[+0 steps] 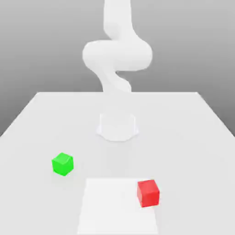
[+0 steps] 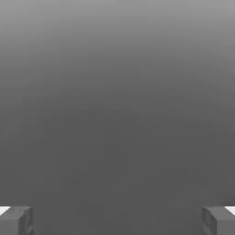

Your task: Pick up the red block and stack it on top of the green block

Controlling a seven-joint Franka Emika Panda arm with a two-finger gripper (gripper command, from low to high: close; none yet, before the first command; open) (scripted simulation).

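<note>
Plain matte bright red cube [image 1: 148,193], bright green cube [image 1: 63,164] similarly plain, well apart, two-finger gripper [image 2: 117,221] wide open, holding nothing

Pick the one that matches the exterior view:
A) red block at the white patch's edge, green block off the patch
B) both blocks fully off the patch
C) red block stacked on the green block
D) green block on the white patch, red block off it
A: the red block sits over the edge of the white patch on the exterior view's right, while the green block rests apart from it on the table.
</note>
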